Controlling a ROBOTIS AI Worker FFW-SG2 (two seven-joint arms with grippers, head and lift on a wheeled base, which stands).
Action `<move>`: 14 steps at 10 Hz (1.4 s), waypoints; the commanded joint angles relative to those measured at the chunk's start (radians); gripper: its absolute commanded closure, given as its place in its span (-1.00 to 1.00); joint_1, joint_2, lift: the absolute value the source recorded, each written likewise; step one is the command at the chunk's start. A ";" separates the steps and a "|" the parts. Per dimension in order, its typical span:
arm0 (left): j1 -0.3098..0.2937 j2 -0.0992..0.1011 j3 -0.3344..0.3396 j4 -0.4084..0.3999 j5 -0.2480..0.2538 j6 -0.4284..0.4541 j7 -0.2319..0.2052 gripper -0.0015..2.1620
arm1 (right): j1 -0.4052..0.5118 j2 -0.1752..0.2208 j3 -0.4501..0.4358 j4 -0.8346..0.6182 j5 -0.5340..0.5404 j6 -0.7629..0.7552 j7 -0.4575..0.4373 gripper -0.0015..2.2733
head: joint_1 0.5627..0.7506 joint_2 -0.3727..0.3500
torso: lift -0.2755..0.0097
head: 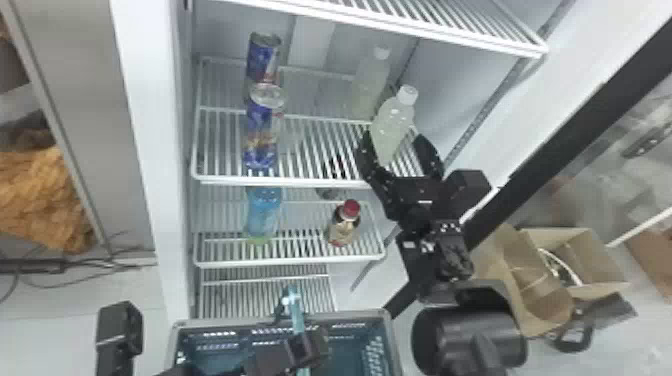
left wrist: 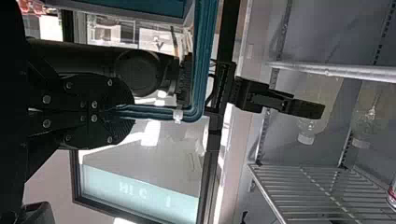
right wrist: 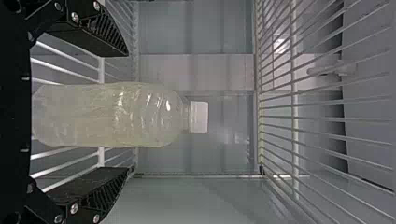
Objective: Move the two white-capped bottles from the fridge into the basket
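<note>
My right gripper [head: 393,139] is open on the fridge's upper shelf, its fingers on either side of the nearer white-capped bottle [head: 395,120]. That bottle is upright. Behind it stands the second white-capped bottle [head: 370,82]. In the right wrist view the near bottle [right wrist: 112,115] lies between the spread fingers of the right gripper [right wrist: 127,112], with gaps on both sides. The basket [head: 280,324] is below, in front of the fridge; my left gripper [head: 306,347] is at its teal handle [head: 296,312]. In the left wrist view the left gripper [left wrist: 122,112] is shut on nothing.
Two blue cans [head: 262,125] stand at the left of the same shelf [head: 310,145]. The shelf below holds a blue bottle [head: 264,210] and a red-capped bottle [head: 345,225]. Another wire shelf [head: 400,25] hangs above. Cardboard boxes [head: 540,295] sit outside at the right.
</note>
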 commanded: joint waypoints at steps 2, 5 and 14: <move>-0.004 0.000 -0.002 0.000 0.000 0.000 0.000 0.10 | -0.058 -0.001 0.007 0.051 0.013 0.000 0.000 -0.83 | 0.41 -0.94 | 0.93; -0.004 0.000 0.000 0.000 0.000 -0.002 -0.002 0.10 | -0.077 0.001 0.007 0.070 0.011 0.015 -0.001 -0.63 | 0.41 -0.94 | 0.93; -0.001 0.000 0.002 0.000 0.000 -0.005 -0.002 0.10 | -0.009 -0.009 0.011 -0.075 -0.027 0.005 -0.020 -0.27 | 0.41 -0.94 | 0.93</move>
